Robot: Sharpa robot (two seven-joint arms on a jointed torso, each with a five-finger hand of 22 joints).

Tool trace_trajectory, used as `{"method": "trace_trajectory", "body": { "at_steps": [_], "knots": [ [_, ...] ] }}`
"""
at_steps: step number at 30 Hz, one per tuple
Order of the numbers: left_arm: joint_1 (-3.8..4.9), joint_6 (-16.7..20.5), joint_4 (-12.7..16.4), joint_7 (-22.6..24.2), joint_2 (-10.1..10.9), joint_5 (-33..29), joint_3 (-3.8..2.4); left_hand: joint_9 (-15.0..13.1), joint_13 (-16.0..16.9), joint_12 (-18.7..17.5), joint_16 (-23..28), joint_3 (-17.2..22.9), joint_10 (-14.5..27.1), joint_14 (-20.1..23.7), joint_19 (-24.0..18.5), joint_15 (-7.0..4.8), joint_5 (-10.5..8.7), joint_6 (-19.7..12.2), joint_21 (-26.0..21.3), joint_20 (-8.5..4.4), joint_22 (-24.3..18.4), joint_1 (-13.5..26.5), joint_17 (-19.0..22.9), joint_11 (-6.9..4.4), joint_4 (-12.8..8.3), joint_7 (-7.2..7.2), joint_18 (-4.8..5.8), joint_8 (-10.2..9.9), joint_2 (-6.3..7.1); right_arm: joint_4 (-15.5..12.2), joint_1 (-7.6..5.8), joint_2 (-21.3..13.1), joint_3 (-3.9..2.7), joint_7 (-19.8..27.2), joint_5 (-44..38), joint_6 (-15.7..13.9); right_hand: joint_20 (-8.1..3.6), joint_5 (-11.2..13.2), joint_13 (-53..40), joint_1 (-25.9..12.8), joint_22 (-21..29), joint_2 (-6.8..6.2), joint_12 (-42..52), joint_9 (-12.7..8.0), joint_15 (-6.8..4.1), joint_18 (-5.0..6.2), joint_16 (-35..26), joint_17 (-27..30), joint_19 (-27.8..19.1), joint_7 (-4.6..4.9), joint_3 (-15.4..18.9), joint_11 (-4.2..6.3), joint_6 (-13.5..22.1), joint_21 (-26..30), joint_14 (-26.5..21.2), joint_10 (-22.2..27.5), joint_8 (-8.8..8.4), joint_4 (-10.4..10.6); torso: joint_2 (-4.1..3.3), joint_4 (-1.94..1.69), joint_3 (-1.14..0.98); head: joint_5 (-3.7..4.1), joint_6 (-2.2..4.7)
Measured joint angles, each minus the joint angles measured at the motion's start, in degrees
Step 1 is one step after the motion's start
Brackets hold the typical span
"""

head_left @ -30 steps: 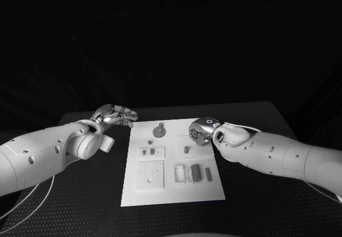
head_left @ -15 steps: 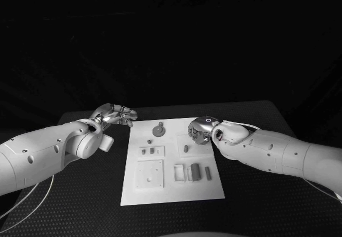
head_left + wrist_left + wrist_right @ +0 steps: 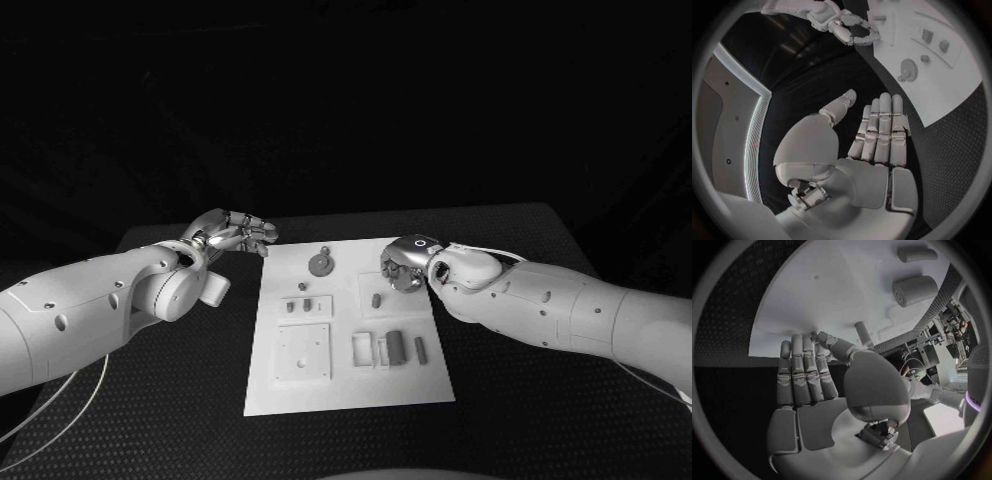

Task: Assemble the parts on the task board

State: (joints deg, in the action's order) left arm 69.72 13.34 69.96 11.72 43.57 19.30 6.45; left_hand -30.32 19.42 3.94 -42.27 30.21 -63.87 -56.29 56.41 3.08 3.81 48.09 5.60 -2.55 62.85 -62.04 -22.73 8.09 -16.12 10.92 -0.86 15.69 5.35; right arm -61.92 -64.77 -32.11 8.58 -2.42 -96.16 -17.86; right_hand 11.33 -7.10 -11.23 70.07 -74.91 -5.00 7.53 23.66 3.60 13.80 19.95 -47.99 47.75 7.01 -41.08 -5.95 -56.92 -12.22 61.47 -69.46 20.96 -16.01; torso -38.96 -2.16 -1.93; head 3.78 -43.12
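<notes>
The white task board point(image 3: 353, 385) lies flat in the middle of the table. Grey parts sit on it: a round disc with a tab point(image 3: 322, 263), a small upright peg point(image 3: 375, 299), a square plate point(image 3: 304, 353), a block point(image 3: 392, 349) and a thin bar point(image 3: 421, 348). My right hand point(image 3: 405, 262) hovers over the board's far right area, fingers curled and close together, holding nothing point(image 3: 807, 375). A short peg point(image 3: 862, 332) stands close to its thumb tip. My left hand point(image 3: 231, 232) hangs off the board's far left corner, fingers extended and empty point(image 3: 879, 135).
The black textured table point(image 3: 144, 420) surrounds the board with free room on both sides. In the left wrist view the board point(image 3: 954, 95) and the disc point(image 3: 907, 68) lie beyond my fingers, with the right hand point(image 3: 851, 27) farther off.
My right hand has stayed in place over the board's far part. The left hand and the parts have not moved.
</notes>
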Motion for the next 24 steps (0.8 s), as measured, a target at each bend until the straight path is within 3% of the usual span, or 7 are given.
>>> {"method": "trace_trajectory", "body": {
  "at_steps": [4,6,9,24],
  "knots": [
    [0.0,0.01,0.0,0.0,0.0,0.0,0.0,0.0,0.0,0.0,0.0,0.0,0.0,0.0,0.0,0.0,0.0,0.0,0.0,0.0,0.0,0.0,-0.03,0.0,0.0,0.0,0.0,0.0,0.0,-0.3,0.08,-0.08,-0.02,-0.36,-0.77,-0.14,-0.18,0.01,-0.07,0.17,0.0,0.28,0.34,0.14,-0.34,0.08,0.4,-0.23,1.01,-0.35,-0.28,0.31,-0.77,-0.63,0.94,-0.73,0.38,-0.29,0.0,0.01,0.0,-0.01,-0.02],
    [0.0,0.02,0.0,0.0,0.0,0.0,0.0,0.0,0.0,0.0,0.0,0.0,0.0,0.0,0.0,0.0,0.0,0.0,0.0,0.0,0.0,0.0,-0.09,0.0,0.0,0.0,-0.01,0.0,0.0,-0.52,0.15,-0.14,-0.03,-0.66,-1.31,-0.25,-0.34,0.05,-0.44,0.31,0.0,0.42,0.56,0.24,-0.55,0.85,0.59,-0.33,1.2,-0.46,-0.28,0.53,-1.13,-0.76,1.17,-1.11,0.42,-0.29,0.0,0.0,0.01,-0.01,-0.05],
    [0.0,0.03,-0.01,0.03,-0.01,-0.01,0.0,0.0,0.0,0.0,0.0,0.0,0.0,-0.03,0.0,-0.03,0.0,0.0,0.0,0.0,0.0,0.0,-0.1,0.0,0.0,0.0,0.0,0.0,0.0,-0.88,0.27,-0.27,-0.03,-1.13,-2.04,-0.55,-0.6,0.06,-0.52,0.87,0.01,0.16,0.55,0.46,-0.8,0.87,0.87,-0.53,1.83,-0.84,-0.38,0.74,-1.68,-1.2,2.01,-1.71,0.72,-0.4,0.0,-0.01,0.01,0.02,-0.1],
    [0.0,0.05,-0.01,0.09,0.0,-0.02,0.0,-0.01,0.01,0.0,0.0,0.0,-0.01,-0.22,0.22,-0.22,0.0,0.0,0.0,-0.22,-0.04,0.0,-0.21,-0.01,0.0,0.0,0.01,0.0,0.0,-1.56,0.58,-0.44,0.07,-2.69,-3.92,-1.7,-0.79,0.06,-1.34,1.59,0.01,-0.44,1.09,0.84,-1.22,0.87,1.33,-1.08,2.84,-1.03,-0.43,0.54,-2.26,-2.09,2.87,-1.92,0.83,-0.45,-0.01,0.01,0.01,0.14,-0.18]
  ]
}}
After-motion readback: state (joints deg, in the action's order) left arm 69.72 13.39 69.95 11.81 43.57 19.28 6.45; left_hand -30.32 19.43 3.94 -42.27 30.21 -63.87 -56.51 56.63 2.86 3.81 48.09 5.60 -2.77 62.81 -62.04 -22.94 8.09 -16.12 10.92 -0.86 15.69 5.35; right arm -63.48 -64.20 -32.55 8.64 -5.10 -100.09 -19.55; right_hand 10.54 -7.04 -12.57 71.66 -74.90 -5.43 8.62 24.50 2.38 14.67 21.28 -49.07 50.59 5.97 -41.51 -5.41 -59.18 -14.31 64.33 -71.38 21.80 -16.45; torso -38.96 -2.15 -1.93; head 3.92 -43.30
